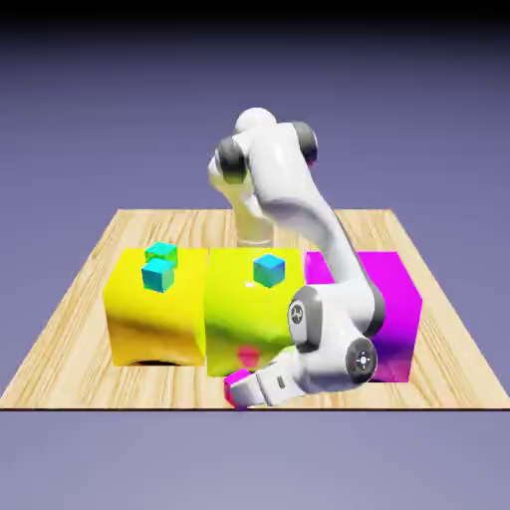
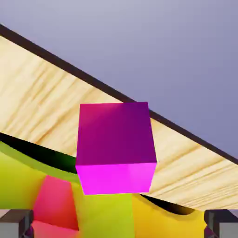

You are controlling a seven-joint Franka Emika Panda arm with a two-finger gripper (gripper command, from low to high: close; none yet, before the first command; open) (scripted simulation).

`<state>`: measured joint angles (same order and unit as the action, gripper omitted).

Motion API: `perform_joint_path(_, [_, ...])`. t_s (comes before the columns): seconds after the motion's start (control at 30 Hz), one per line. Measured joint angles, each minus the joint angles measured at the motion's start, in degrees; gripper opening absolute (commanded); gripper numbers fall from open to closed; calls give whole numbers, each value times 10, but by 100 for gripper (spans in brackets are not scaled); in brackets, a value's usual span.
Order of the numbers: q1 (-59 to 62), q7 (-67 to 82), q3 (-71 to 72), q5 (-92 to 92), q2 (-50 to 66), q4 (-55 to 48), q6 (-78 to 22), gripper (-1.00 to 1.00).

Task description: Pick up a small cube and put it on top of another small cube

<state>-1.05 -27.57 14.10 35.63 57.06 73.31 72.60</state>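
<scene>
Your gripper (image 1: 242, 391) is hanging wide open, jaws gripping nothing, around the small cube (image 1: 237, 382) sitting at the table's (image 1: 70, 329) front edge, against the yellow-green block (image 1: 249, 309).

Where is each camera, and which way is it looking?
Exterior view: outside the robot, above, facing it across the wooden table; shows the whole white arm and its end effector low by the small magenta cube.
Hand view: on the hand, looking along the end effector at that cube; only the grey fingertips show, standing wide apart.
Shared: the small magenta cube, the table and the yellow-green block.
</scene>
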Motion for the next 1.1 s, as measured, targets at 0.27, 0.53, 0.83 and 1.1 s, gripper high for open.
perform_joint_path(0.27, [33, -23, 4, 24, 21, 65, 32, 0])
perform_joint_path(0.53, [2, 4, 6, 15, 38, -30, -39, -100])
perform_joint_path(0.83, [114, 71, 11, 39, -106, 58, -61, -100])
perform_joint_path(1.1, [241, 116, 1, 33, -272, 179, -83, -100])
